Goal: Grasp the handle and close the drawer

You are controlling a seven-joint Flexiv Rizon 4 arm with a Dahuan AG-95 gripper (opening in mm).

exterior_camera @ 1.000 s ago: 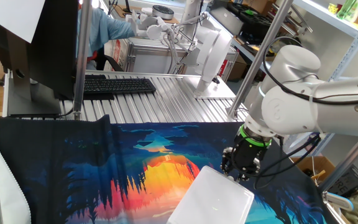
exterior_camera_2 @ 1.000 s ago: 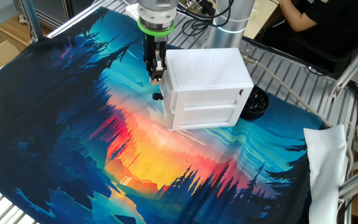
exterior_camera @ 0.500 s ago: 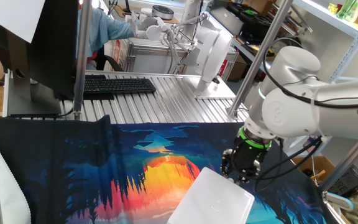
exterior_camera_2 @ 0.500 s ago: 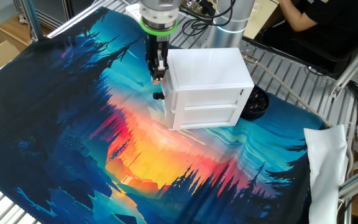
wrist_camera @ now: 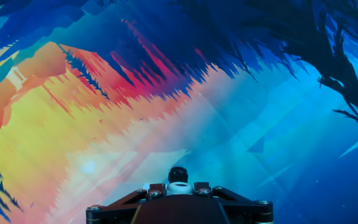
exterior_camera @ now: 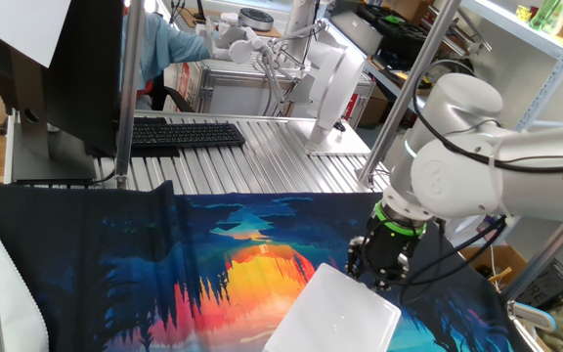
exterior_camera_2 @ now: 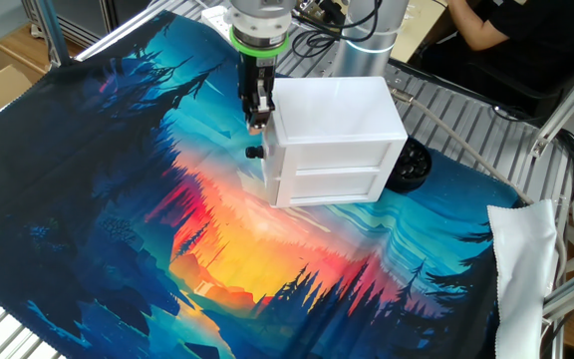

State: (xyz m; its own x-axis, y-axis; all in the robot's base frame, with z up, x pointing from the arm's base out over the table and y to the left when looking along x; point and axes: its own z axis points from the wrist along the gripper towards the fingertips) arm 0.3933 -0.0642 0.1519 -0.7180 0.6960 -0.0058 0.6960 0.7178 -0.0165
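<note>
A white box (exterior_camera_2: 335, 120) stands on the colourful cloth; it shows in both fixed views (exterior_camera: 335, 318). Its drawer (exterior_camera_2: 270, 130) faces left, with the front nearly flush with the box. My gripper (exterior_camera_2: 256, 122) hangs at that left end, fingers pointing down. In the hand view my gripper (wrist_camera: 178, 188) has its fingers (wrist_camera: 156, 188) shut on either side of the small white handle (wrist_camera: 178, 185). In one fixed view the gripper (exterior_camera: 368, 266) is partly hidden behind the box.
A small black knob (exterior_camera_2: 254, 153) sits lower on the box's left end, just below my fingers, and shows in the hand view (wrist_camera: 178, 174). A black round object (exterior_camera_2: 408, 166) lies right of the box. A white cloth (exterior_camera_2: 521, 249), keyboard (exterior_camera: 186, 134), white upright panel (exterior_camera: 335, 78) and frame posts (exterior_camera: 130, 98) surround the mat.
My gripper has moved a little to the right, toward the box, still shut on the handle. The gap between the drawer front and the box has narrowed.
</note>
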